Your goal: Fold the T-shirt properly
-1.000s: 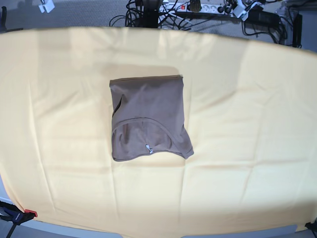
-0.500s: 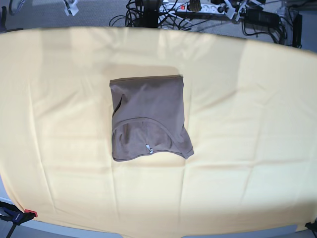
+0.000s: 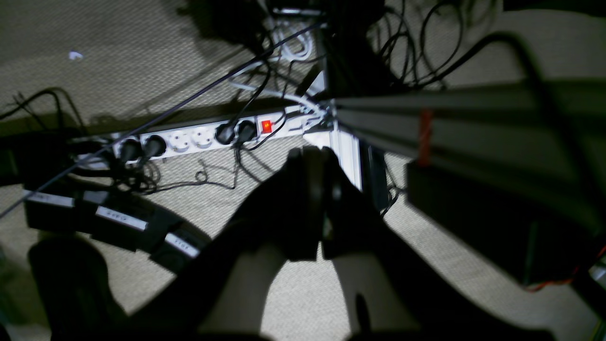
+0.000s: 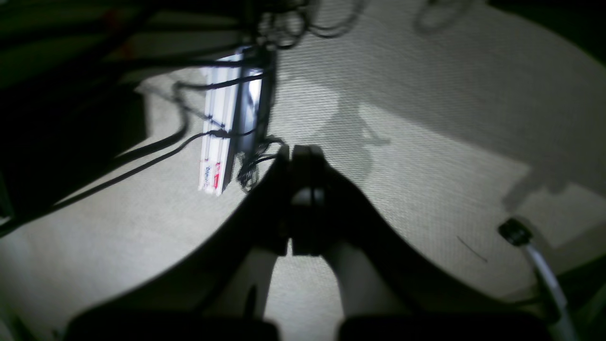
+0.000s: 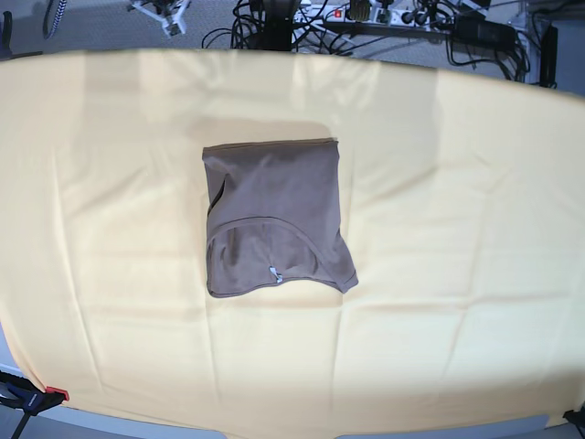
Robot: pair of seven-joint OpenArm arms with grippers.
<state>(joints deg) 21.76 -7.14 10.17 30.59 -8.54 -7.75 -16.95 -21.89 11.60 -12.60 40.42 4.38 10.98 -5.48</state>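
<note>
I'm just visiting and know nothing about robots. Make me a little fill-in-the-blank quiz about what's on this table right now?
1. The T-shirt lies folded on a large ____ cloth.
2. The small tag shows inside the shirt's ____.
3. The left claw and the right claw are both ____.
4. Both claws hang over the carpeted ____, not the table.

Missing words: yellow; collar; shut; floor

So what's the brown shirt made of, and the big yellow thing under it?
The T-shirt looks like soft, thin, matte knit fabric: it lies limp with gentle wrinkles. The yellow cloth seems a smooth woven sheet, since straight fold creases cross it. The exact fibres can't be told.
</note>
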